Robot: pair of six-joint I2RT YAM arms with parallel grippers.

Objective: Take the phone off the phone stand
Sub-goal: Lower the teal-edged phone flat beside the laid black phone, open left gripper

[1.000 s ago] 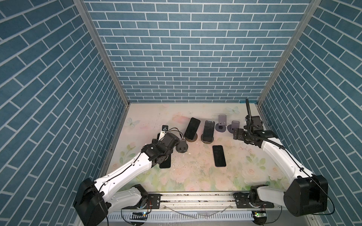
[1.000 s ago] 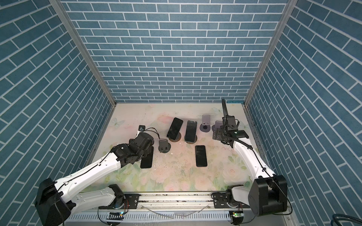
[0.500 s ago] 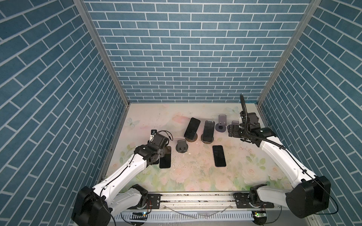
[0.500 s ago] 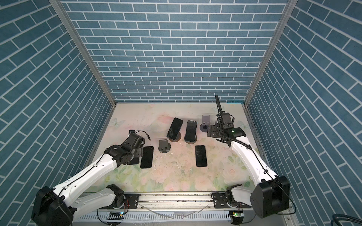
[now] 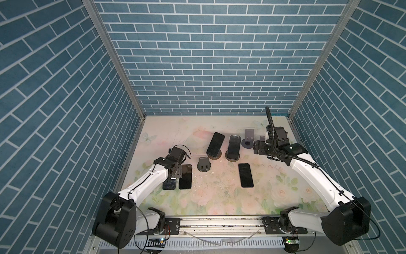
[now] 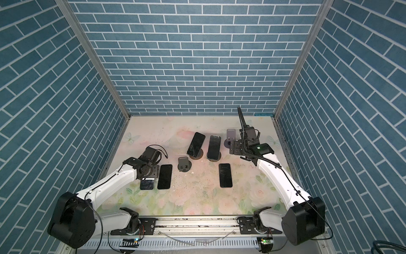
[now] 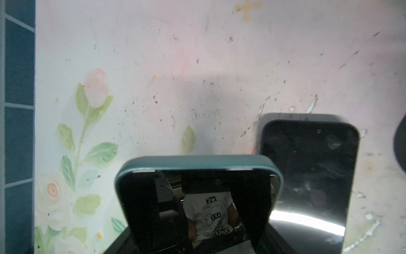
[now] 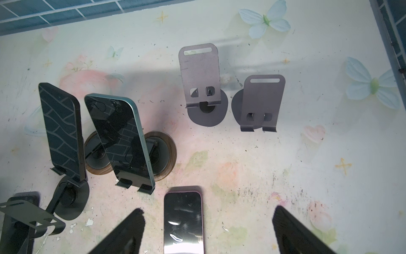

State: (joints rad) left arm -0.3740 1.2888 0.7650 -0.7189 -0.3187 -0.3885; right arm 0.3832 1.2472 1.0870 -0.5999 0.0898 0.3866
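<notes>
My left gripper [image 5: 174, 173] is shut on a teal-edged phone [image 7: 197, 163], which it holds low over the mat at front left; in both top views the phone's lower end [image 5: 169, 184] shows under the gripper. The black phone stand [image 5: 204, 163] just to its right is empty. Two more phones [image 5: 215, 143] [image 5: 234, 147] lean on round wood-rimmed stands [image 8: 163, 151] at mid-back. My right gripper [image 5: 256, 150] hovers open at back right, with nothing between its fingers [image 8: 129, 231].
A black phone [image 5: 185, 176] lies flat right beside the held one. A pink-cased phone [image 5: 245, 175] lies flat right of centre, below my right gripper's view. Two empty grey stands [image 8: 201, 88] [image 8: 260, 103] stand at back right. Blue brick walls close in three sides.
My left gripper has carried the phone away from the black stand, leftward and down beside the flat black phone. My right gripper has drifted left, still open.
</notes>
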